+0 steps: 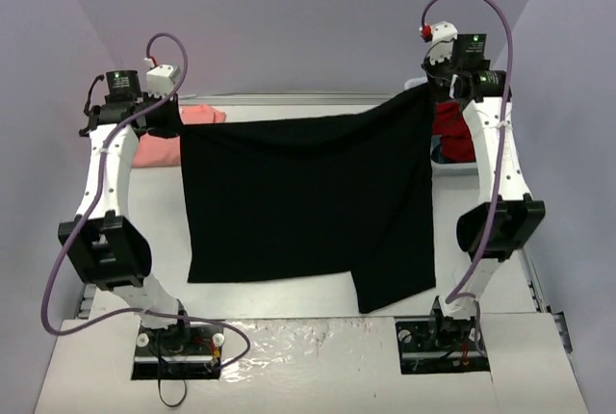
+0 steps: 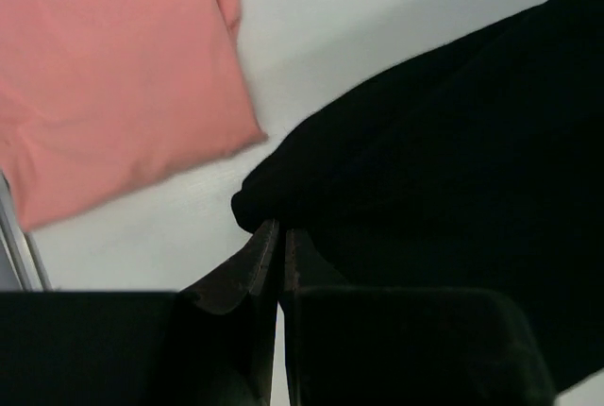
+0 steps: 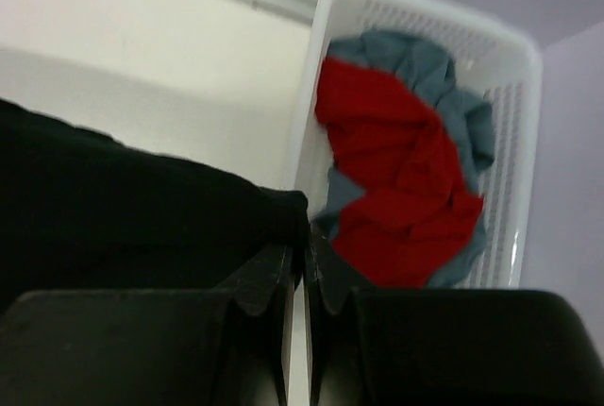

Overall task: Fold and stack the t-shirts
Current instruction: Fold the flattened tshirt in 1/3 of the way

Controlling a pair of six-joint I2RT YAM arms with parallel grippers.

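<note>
We hold black tee [image 1: 308,202] hanging mid-frame, left fingers [image 2: 247,279] and right fingers [image 3: 267,283] clenched on its top corners; lower both evenly, edge taut, onto desk [image 1: 279,297].

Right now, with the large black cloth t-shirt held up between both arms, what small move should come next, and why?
Probably lower both arms together to lay the large black t-shirt flat on the white table. The left gripper and right gripper are each shut on an upper corner, so the cloth hangs spread in the air; folding likely needs it lying flat.
</note>
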